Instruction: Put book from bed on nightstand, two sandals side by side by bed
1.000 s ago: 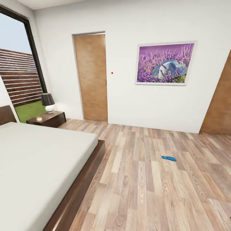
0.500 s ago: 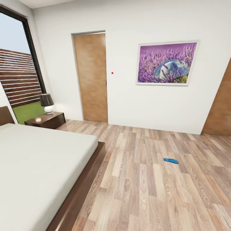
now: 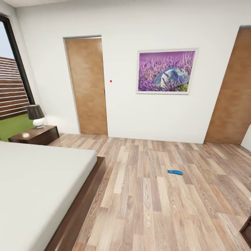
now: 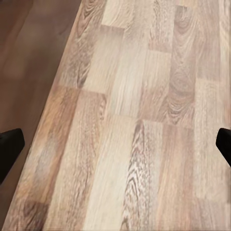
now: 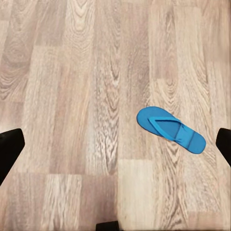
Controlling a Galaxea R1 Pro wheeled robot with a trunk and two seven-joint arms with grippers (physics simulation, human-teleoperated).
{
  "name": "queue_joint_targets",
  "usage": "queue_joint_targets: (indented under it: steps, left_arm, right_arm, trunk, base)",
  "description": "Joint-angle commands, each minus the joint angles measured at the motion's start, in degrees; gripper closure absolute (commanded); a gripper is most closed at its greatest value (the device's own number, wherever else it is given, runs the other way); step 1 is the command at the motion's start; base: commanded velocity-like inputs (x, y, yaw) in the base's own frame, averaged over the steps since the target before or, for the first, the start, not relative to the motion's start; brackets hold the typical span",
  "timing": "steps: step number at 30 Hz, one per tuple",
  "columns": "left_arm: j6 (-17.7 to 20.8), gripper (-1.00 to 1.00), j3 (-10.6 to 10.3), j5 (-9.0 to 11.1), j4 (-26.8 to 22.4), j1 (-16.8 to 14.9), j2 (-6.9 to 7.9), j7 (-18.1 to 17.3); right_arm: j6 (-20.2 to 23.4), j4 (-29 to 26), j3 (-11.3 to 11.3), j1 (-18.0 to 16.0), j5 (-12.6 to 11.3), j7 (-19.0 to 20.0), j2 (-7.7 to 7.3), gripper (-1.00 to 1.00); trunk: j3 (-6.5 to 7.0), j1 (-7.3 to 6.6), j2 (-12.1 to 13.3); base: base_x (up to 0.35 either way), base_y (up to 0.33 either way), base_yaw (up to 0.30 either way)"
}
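Both sets of fingers spread wide, empty, over open floor [image 3: 146, 195]; sandal [image 5: 171, 129] beneath the right.

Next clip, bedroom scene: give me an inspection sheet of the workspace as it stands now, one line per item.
Surface: light wood-plank floor; pale-grey mattress of the bed bare where visible.
Job's things: one blue sandal on the floor, apart from the bed; a blue sandal lies strap-up under the right wrist camera. Nightstand beyond the bed.
Clutter: lamp on the nightstand.
Grippers: left gripper and right gripper open, empty, over the floor.
Cables: nothing seen.
Surroundings: white walls, two brown doors, lavender picture, dark-framed window.
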Motion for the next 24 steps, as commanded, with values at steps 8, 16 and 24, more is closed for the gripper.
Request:
queue_joint_targets:
  steps: [8, 16, 24]
  left_arm:
    - [0.0, -1.0, 0.0, 0.2, -0.1, 0.0, 0.02, 0.0]
    - [-0.1, -1.0, 0.0, 0.2, -0.1, 0.0, 0.03, 0.0]
    - [-0.1, -1.0, 0.0, 0.2, -0.1, 0.0, 0.02, 0.0]
  right_arm:
    - [-0.2, 0.1, -0.1, 0.0, 0.0, 0.0, 0.01, -1.0]
    - [-0.2, 0.1, -0.1, 0.0, 0.0, 0.0, 0.01, -1.0]
    - [-0.2, 0.1, -0.1, 0.0, 0.0, 0.0, 0.01, -1.0]
  trunk:
    - [0.4, 0.0, 0.0]
    - [0.82, 0.0, 0.0]
    - [1.24, 0.0, 0.0]
  base:
    - [0.0, 0.0, -0.237]
    - [0.0, 0.0, -0.237]
    - [0.0, 0.053, -0.237]
